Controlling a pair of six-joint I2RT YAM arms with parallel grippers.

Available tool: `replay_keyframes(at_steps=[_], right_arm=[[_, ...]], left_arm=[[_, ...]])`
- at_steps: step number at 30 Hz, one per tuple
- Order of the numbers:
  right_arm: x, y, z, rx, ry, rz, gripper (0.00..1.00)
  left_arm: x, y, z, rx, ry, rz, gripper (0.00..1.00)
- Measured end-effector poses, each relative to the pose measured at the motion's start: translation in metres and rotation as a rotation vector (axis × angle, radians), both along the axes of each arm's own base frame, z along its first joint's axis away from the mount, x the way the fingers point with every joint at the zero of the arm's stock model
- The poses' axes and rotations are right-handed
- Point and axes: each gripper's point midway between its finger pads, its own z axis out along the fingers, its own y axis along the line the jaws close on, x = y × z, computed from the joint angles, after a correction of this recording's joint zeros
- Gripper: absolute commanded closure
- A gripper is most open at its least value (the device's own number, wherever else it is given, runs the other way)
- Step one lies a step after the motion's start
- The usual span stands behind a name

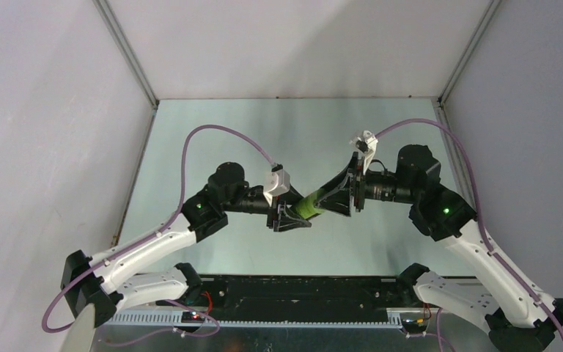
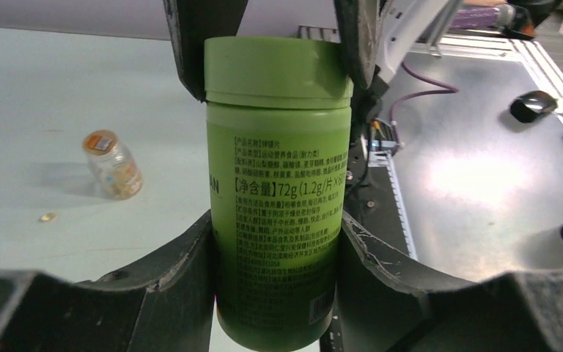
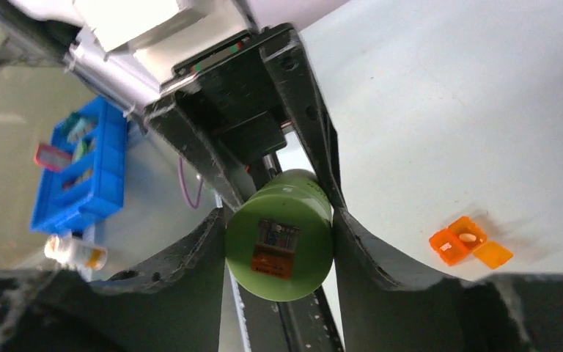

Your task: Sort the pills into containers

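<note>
The green bottle point(image 1: 309, 205) hangs above the table between both arms, lying roughly level. My left gripper point(image 2: 277, 220) is shut on its labelled body point(image 2: 278, 191). My right gripper point(image 3: 278, 220) is shut on its cap point(image 3: 278, 246), one finger on each side. A clear orange-topped vial point(image 2: 113, 165) holding pills stands upright on the table, with one loose pill point(image 2: 47, 217) near it. An orange box point(image 3: 469, 240) sits open on the table with a pale pill in one recess.
A blue crate point(image 3: 81, 176) of small items sits off the table beyond the left arm. A black slotted rail point(image 1: 293, 297) runs along the near edge. A shiny metal surface with a black mouse point(image 2: 534, 105) lies beside the table.
</note>
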Motion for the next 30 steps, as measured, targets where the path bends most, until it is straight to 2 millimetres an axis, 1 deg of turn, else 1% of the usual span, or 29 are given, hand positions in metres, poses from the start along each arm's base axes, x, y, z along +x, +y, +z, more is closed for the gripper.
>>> replay_keyframes(at_steps=[1, 2, 3, 11, 12, 13, 14, 15, 16, 17, 19, 21, 23, 27, 29, 30], right_arm=[[0.004, 0.000, 0.000, 0.003, 0.014, -0.027, 0.89], [0.009, 0.001, 0.000, 0.007, 0.032, -0.058, 0.97], [0.015, 0.002, 0.000, 0.011, 0.054, -0.091, 0.99], [0.058, 0.008, 0.000, 0.074, 0.216, -0.373, 1.00], [0.062, 0.008, 0.000, 0.083, 0.238, -0.406, 0.95], [0.067, 0.007, -0.001, 0.094, 0.267, -0.445, 0.75], [0.070, 0.007, -0.002, 0.104, 0.291, -0.476, 0.61], [0.073, 0.007, -0.002, 0.112, 0.306, -0.496, 0.38], [0.074, 0.006, -0.001, 0.117, 0.313, -0.508, 0.30], [0.074, 0.006, -0.001, 0.120, 0.315, -0.510, 0.19], [0.079, 0.001, -0.001, 0.112, 0.280, -0.525, 0.12], [0.081, -0.004, 0.002, 0.105, 0.241, -0.514, 0.10], [0.076, -0.008, 0.005, 0.097, 0.191, -0.461, 0.09], [0.049, -0.006, 0.013, 0.076, 0.079, -0.289, 0.09], [0.036, -0.005, 0.013, 0.062, 0.036, -0.213, 0.12], [0.031, -0.004, 0.012, 0.054, 0.018, -0.178, 0.15]], left_arm=[[0.004, 0.000, -0.001, 0.004, -0.005, 0.023, 1.00], [0.008, 0.000, -0.002, 0.007, -0.011, 0.045, 1.00], [0.013, 0.000, -0.002, 0.009, -0.016, 0.074, 1.00], [0.051, 0.006, -0.004, 0.031, -0.044, 0.289, 1.00], [0.055, 0.007, -0.004, 0.033, -0.047, 0.312, 1.00], [0.058, 0.008, -0.005, 0.035, -0.049, 0.332, 1.00], [0.061, 0.008, -0.005, 0.037, -0.051, 0.352, 1.00], [0.063, 0.009, -0.005, 0.037, -0.052, 0.364, 1.00], [0.065, 0.009, -0.005, 0.037, -0.054, 0.373, 1.00], [0.065, 0.009, -0.004, 0.035, -0.056, 0.378, 1.00], [0.065, 0.009, -0.004, 0.034, -0.055, 0.378, 1.00], [0.064, 0.009, -0.004, 0.033, -0.054, 0.372, 1.00], [0.062, 0.008, -0.004, 0.032, -0.053, 0.357, 1.00], [0.051, 0.005, -0.003, 0.025, -0.047, 0.295, 1.00], [0.044, 0.003, -0.003, 0.023, -0.041, 0.252, 1.00], [0.040, 0.003, -0.003, 0.022, -0.039, 0.234, 1.00]])
